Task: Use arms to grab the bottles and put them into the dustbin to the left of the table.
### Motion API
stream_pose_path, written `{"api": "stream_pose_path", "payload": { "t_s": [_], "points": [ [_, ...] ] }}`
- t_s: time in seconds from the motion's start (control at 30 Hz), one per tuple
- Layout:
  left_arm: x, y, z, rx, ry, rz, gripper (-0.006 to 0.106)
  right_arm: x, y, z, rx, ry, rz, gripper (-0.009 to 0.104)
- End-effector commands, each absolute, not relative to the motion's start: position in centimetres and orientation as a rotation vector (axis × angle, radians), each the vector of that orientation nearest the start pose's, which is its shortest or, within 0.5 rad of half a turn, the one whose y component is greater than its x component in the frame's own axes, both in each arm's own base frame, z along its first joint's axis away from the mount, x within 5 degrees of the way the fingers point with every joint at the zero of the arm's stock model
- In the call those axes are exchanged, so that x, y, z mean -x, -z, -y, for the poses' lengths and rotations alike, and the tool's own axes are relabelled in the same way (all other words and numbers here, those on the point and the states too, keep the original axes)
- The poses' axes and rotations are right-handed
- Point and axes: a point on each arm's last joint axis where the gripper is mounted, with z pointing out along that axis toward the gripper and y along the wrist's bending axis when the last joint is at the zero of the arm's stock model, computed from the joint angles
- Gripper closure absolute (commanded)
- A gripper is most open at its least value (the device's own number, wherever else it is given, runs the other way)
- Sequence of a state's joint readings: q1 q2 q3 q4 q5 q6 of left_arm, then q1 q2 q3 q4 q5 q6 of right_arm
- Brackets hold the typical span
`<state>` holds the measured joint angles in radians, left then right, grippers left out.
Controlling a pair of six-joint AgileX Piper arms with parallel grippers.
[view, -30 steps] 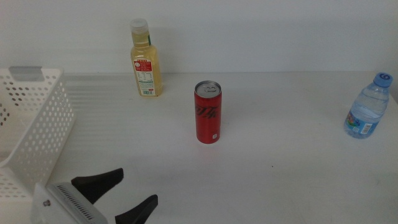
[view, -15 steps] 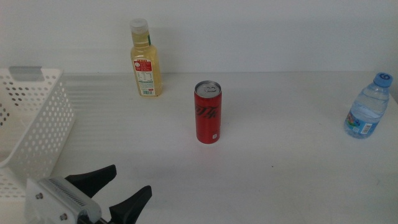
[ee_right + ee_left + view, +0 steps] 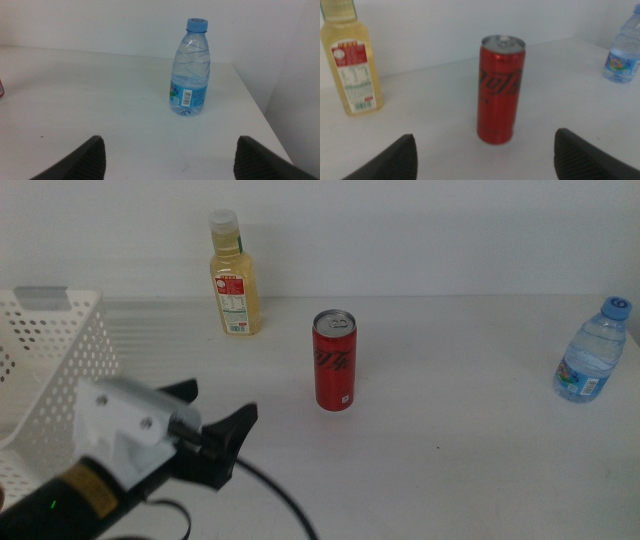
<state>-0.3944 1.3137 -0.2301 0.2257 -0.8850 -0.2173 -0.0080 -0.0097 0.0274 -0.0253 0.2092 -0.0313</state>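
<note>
**Left pincer spread wide short of the red can**

Nearest the camera in the middle view, the left pincer hangs over the desk with its jaws released and parted, holding nothing. It sits on the near side of the red can, toward the dustbin, well apart from the can and pointing at it. A black cable trails from the arm across the near desk. In the left wrist view the can stands upright in the gap between the two spread jaws, untouched.

The dustbin, a white basket with round holes in its walls, sits far to the can's left at the desk's edge, just beside the left arm.

The right pincer shows only in its own wrist view, jaws released and wide apart, empty, with the water bottle upright beyond them near a corner of the desk.

The can stands about mid-desk. The water bottle, blue-capped, stands far to the can's right at the desk's edge. Farther back than the can and to its left, the yellow bottle with white cap and red label stands upright near the wall.
</note>
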Motion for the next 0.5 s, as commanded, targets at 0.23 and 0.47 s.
{"api": "stream_pose_path", "payload": {
  "t_s": [0.23, 0.47],
  "points": [
    [-23.9, -22.0, 12.2, -0.418, 0.559, -1.576, 0.010, -5.4, -19.6, 0.1, 0.039, 0.065, -1.600, 0.028],
    [-26.9, -20.9, 14.2, -0.455, 0.649, -1.549, 0.010, -5.4, -19.6, 0.1, 0.039, 0.065, -1.600, 0.028]
  ]
}}
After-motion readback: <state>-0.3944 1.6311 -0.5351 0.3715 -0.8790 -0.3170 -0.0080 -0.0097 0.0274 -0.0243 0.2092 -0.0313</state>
